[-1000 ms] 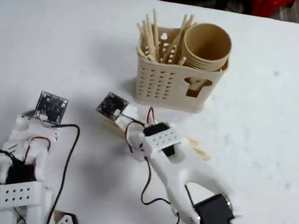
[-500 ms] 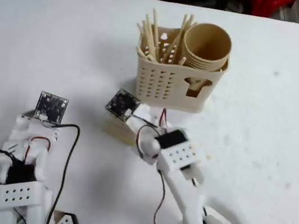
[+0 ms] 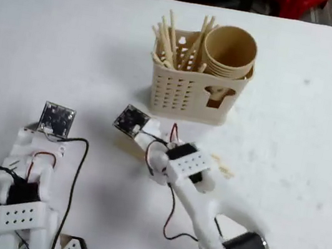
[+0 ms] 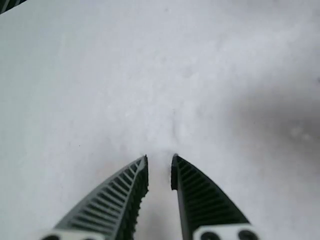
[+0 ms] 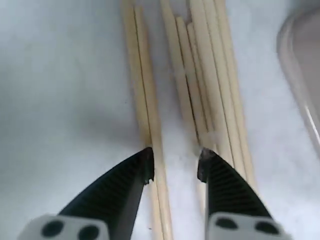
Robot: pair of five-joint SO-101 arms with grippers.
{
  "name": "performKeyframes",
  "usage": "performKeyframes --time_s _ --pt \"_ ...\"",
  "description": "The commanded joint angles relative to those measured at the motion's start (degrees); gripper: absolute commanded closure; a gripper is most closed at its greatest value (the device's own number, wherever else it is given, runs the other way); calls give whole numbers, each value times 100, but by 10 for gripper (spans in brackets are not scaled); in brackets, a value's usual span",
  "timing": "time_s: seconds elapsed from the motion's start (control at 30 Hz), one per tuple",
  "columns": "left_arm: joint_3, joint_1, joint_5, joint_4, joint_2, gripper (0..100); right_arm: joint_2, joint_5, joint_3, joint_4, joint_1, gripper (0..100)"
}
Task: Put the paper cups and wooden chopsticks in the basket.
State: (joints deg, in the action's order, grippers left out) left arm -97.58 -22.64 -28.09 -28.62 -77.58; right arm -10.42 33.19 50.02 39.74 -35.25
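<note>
While the right pincer (image 5: 175,162) gapes empty over approx. seven pale wooden sticks (image 5: 200,75) lying loose mid-desk (image 3: 72,40), the one cream slotted basket (image 3: 186,96) toward the far edge holds a stick bundle (image 3: 178,38) & one tan cup stack (image 3: 230,46). Left pincer (image 4: 159,159): open a crack, empty, near-left corner.

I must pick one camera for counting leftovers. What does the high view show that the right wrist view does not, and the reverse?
High view adds: the basket holding paper cups and upright chopsticks, and the left arm. Right wrist view adds: the right gripper, open, low over loose chopsticks lying side by side. Both share the white table and those loose chopsticks.
</note>
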Motion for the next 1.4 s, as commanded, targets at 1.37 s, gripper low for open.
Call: performKeyframes --time_s 1.37 --pt "26 57 35 114 -75 906 1411 -35 -1380 875 101 981"
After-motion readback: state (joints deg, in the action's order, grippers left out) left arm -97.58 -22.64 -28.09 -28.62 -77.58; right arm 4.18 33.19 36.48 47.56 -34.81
